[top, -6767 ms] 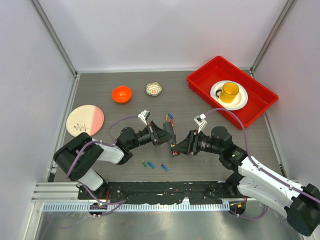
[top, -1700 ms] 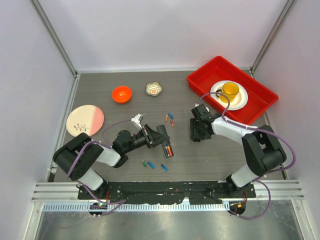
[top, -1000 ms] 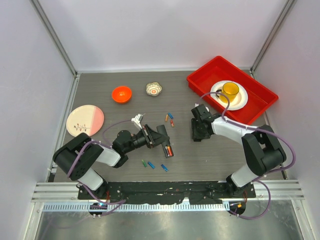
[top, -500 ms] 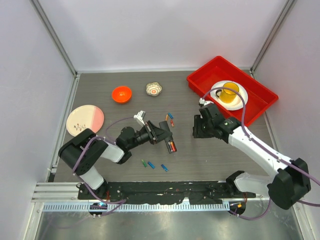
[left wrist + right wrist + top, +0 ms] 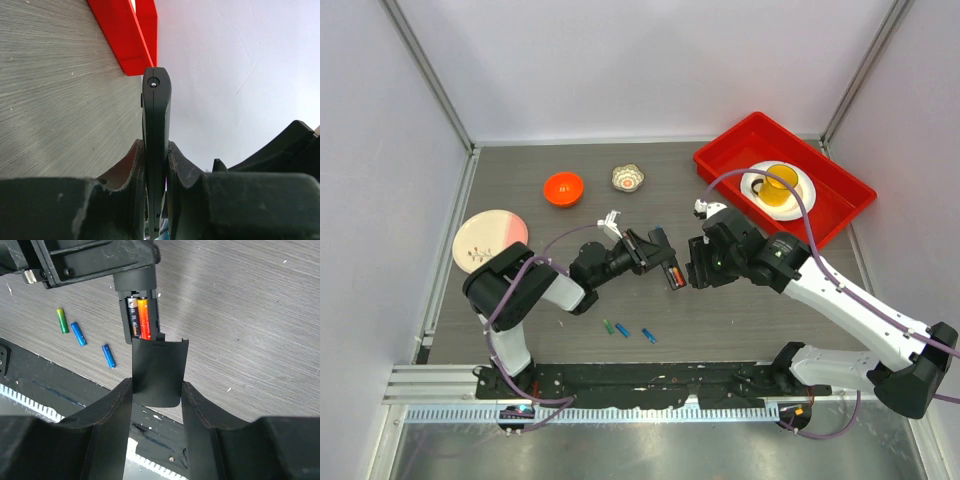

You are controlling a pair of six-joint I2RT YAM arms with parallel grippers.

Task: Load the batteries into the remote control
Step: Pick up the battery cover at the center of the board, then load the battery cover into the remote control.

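Note:
My left gripper (image 5: pixel 650 252) is shut on the black remote control (image 5: pixel 669 270), gripping it edge-on in the left wrist view (image 5: pixel 156 107). The remote's open compartment holds two batteries (image 5: pixel 138 322), one black and one orange. My right gripper (image 5: pixel 693 272) is shut on the black battery cover (image 5: pixel 157 371), and the cover's top edge meets the lower end of the compartment. Three loose batteries lie on the table near the front: one green (image 5: pixel 62 320) and two blue (image 5: pixel 78 333) (image 5: pixel 108 355). They also show in the top view (image 5: pixel 623 330).
An orange bowl (image 5: pixel 563 187) and a small patterned bowl (image 5: pixel 629 178) stand at the back. A red tray (image 5: pixel 725 150) at the back right holds a white plate with a yellow mug (image 5: pixel 780 182). A pink plate (image 5: pixel 490 240) lies at the left.
My right gripper has moved left and nearer with the cover, up to the remote's open end. My left gripper has carried the remote a little right.

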